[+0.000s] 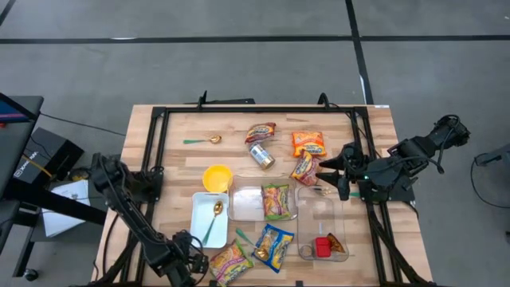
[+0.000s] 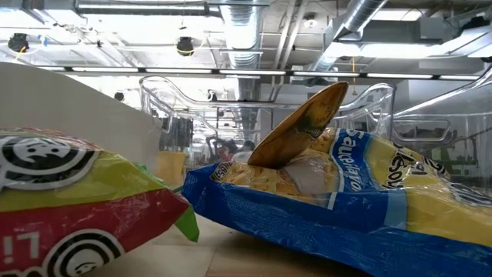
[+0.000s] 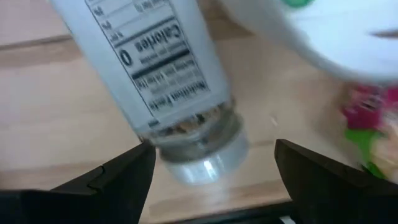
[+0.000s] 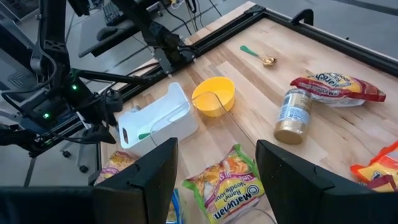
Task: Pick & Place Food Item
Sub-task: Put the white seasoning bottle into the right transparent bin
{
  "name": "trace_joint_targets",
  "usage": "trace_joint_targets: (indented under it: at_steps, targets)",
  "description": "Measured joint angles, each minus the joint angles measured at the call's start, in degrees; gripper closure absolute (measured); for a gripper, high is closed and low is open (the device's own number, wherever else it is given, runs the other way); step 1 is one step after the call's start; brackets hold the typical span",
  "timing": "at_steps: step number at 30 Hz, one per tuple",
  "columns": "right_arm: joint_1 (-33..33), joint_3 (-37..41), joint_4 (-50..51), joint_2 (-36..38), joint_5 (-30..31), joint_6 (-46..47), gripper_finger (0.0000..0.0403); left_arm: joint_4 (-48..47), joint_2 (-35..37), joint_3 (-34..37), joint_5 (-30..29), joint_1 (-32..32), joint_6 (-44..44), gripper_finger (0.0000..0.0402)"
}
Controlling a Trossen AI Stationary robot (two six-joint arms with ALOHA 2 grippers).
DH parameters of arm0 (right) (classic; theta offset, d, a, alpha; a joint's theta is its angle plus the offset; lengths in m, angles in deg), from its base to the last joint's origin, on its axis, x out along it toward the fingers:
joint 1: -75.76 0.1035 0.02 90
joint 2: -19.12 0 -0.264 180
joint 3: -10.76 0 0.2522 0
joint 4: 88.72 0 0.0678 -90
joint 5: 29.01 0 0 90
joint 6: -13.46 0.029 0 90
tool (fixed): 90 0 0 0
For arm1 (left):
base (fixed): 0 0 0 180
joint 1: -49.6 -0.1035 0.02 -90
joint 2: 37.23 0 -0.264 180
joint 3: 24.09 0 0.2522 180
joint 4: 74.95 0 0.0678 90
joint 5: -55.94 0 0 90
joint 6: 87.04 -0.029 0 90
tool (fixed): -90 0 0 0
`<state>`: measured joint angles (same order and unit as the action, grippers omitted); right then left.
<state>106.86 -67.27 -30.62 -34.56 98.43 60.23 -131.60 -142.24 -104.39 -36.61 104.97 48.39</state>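
Plastic, white and labelled, the bottle [image 3: 155, 68] looks like the food item in play. It appears to lie on its side on the tabletop [image 1: 183, 127], just beside the white tray [image 1: 199, 209], between the wide-open fingers of the left gripper [image 3: 211, 155], which do not touch it yet. I judge it light and stiff, but smooth and round, so it may roll or slip. The best hold is across the middle of the body, not the clear end where the dry contents show.

The right gripper [image 1: 331, 177] hangs open and empty over the far packets.

Counted from above:
- six snack packets, one of them the blue packet [image 1: 273, 245]
- four spoons
- two clear containers
- one jar [image 1: 261, 155]
- one yellow bowl [image 1: 217, 177]
- one white tray
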Motion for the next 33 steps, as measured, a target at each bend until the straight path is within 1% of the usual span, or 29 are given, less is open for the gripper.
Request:
trace_joint_targets:
  at_steps: [4, 10, 16, 25, 28, 33]
  targets:
    - [0.0, 0.0, 0.48, 0.01, -0.13, 0.79, 0.0192, -0.53, -0.66, 0.02, 0.06, -0.46, 0.16, 0.0079]
    - [0.0, 0.0, 0.47, 0.01, -0.13, 0.84, 0.0192, -2.73, -0.37, 0.02, 1.98, 0.09, 0.38, 0.0085]
    - [0.0, 0.0, 0.65, 0.01, -0.13, 0.84, 0.0192, -4.02, -0.37, 0.02, 2.86, 1.2, 0.92, 0.0115]
    - [-0.02, 0.0, 0.6, 0.0, -0.13, 0.85, 0.0192, -4.5, -0.26, 0.76, 2.91, 1.55, 1.13, 0.0186]
    - [-0.02, 0.0, 0.06, -0.01, -0.13, 1.01, 0.0192, -4.26, -0.13, 1.18, 2.91, 1.56, 1.11, 0.0196]
    - [-0.02, 0.0, -0.01, -0.01, -0.13, 1.78, 0.0192, -4.54, 0.21, 1.19, 2.65, 2.85, 1.05, 0.0196]
